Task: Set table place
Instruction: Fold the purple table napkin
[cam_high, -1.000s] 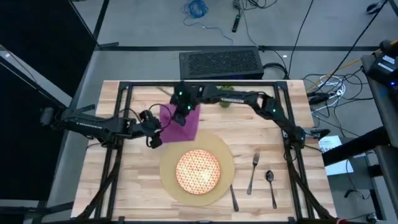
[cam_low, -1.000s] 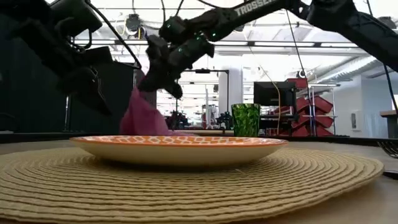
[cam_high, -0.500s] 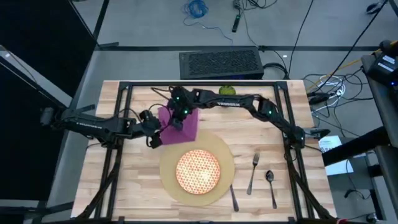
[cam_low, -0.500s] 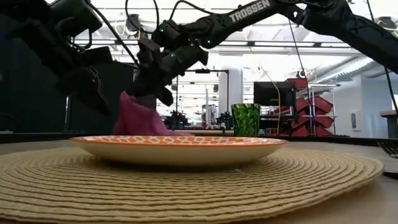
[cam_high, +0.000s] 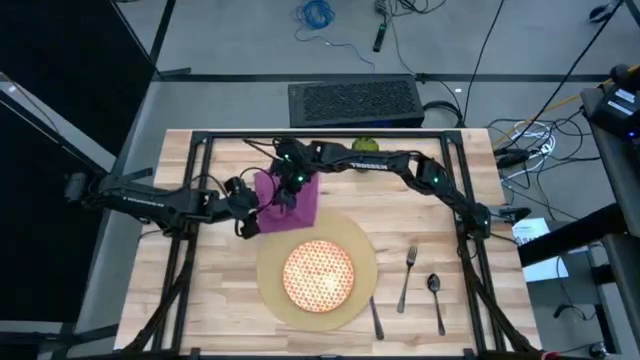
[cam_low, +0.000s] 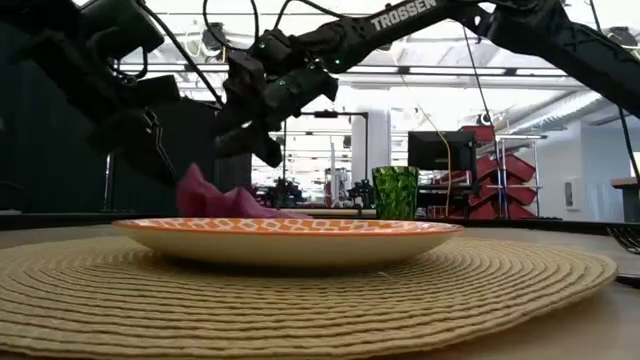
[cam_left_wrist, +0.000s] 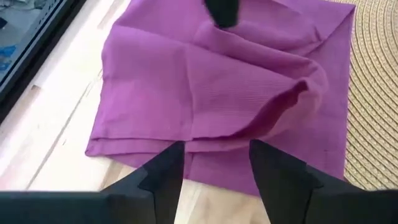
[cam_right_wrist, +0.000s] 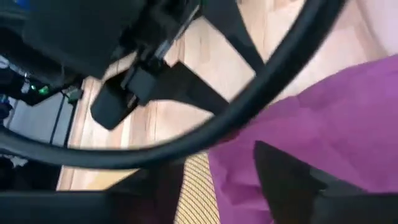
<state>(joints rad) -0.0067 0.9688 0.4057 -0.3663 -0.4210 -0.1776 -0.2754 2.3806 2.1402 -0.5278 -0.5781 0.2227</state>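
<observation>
Since a moment ago, lower and flatter: purple napkin (cam_high: 292, 195), earlier lifted into a peak under the right gripper (cam_high: 285, 197), now slumped with only a low fold showing behind the plate in the low view. Hardly shifted otherwise.

Underneath everything, the table (cam_high: 220, 300), pale planks in a black frame. On its near middle, the place (cam_high: 362, 262), a round tan woven mat, lying flat. Centred on it, a red-and-cream plate (cam_high: 319, 274). Just beyond the mat's far left edge, touching or slightly overlapping it, the napkin, rumpled, one ridge raised across it in the left wrist view (cam_left_wrist: 249, 106).

Reaching in from the right side across the far edge, the right arm, gripper above the napkin's middle; whether open or closed, impossible to tell. From the left side, the left gripper (cam_high: 247, 217) just beside the napkin's near left corner, fingers (cam_left_wrist: 166, 171) spread apart, holding nothing.

Near the far edge, a green glass (cam_low: 396, 193), upright. Right of the mat, a fork (cam_high: 406, 279), a spoon (cam_high: 436, 300) and, at the mat's rim, a knife (cam_high: 376, 318).
</observation>
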